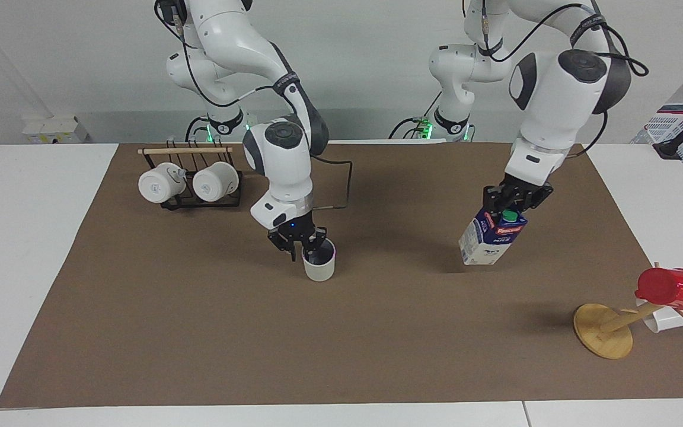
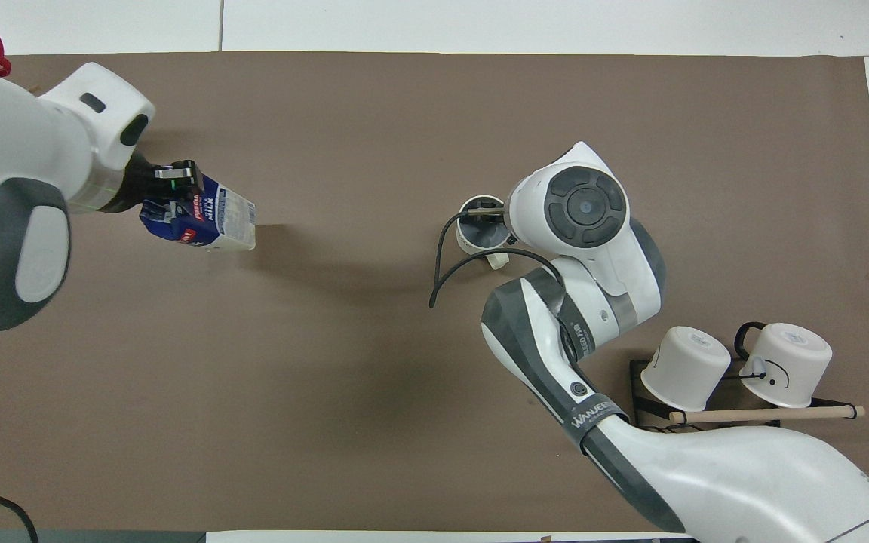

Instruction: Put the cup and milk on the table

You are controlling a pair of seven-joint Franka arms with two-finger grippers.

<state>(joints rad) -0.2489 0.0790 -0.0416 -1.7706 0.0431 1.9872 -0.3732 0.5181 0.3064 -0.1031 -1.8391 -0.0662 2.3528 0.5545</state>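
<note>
The cup point(image 1: 319, 265) is an off-white mug with a grey-blue inside. It stands upright on the brown mat point(image 1: 199, 332) near the middle of the table. My right gripper point(image 1: 302, 245) is right over its rim and open, one finger outside the wall and one over the inside. In the overhead view the right arm's wrist partly covers the cup point(image 2: 477, 230). My left gripper point(image 1: 514, 200) is shut on the gable top of the milk point(image 1: 491, 240). The carton hangs tilted, its lower corner just above the mat toward the left arm's end. The milk point(image 2: 212, 221) also shows in the overhead view.
A black wire rack with two rounder white mugs point(image 1: 190, 184) stands near the right arm's base. A wooden mug tree point(image 1: 603, 330) with a red cup point(image 1: 670, 289) stands at the left arm's end, farther from the robots than the milk. A black cable point(image 1: 350, 178) loops from the right wrist.
</note>
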